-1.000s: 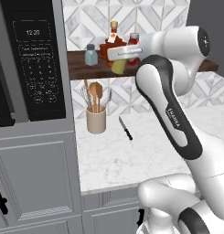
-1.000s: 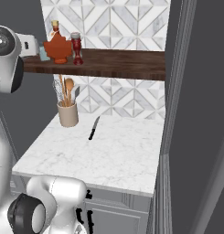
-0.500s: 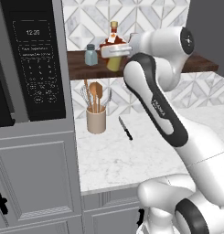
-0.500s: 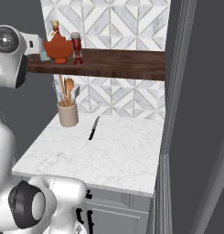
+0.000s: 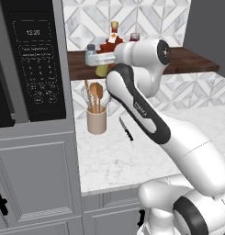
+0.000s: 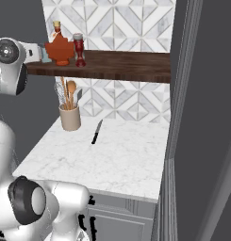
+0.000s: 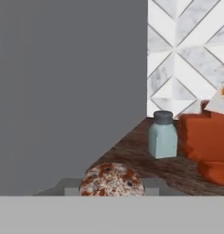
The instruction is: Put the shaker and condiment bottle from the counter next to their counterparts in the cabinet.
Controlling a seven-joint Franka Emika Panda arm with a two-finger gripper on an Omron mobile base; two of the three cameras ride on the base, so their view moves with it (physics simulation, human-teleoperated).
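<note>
Nearest you, the bench carries a knife mid-surface and a utensil crock toward its back left corner; neither is in play. Above, the gripper is reaching over the left end of the cabinet. Yellow shows just below the hand, likely the shaker, and in the hand view a speckled round top sits between the finger tips, probably the shaker's cap. So the gripper looks clamped on the shaker, but finger contact isn't clearly shown; treat that as a judgement.

Just beyond, the blue-grey shaker stands near the plank's left end, touching or just beside the maple-leaf bottle. The condiment bottle is already on the plank, right of the maple-leaf bottle.

Risks: you've little room between the grey cupboard side and the blue-grey shaker. Push further in and you could knock it over. Release too near the front edge and the shaker may tip off onto the bench.
</note>
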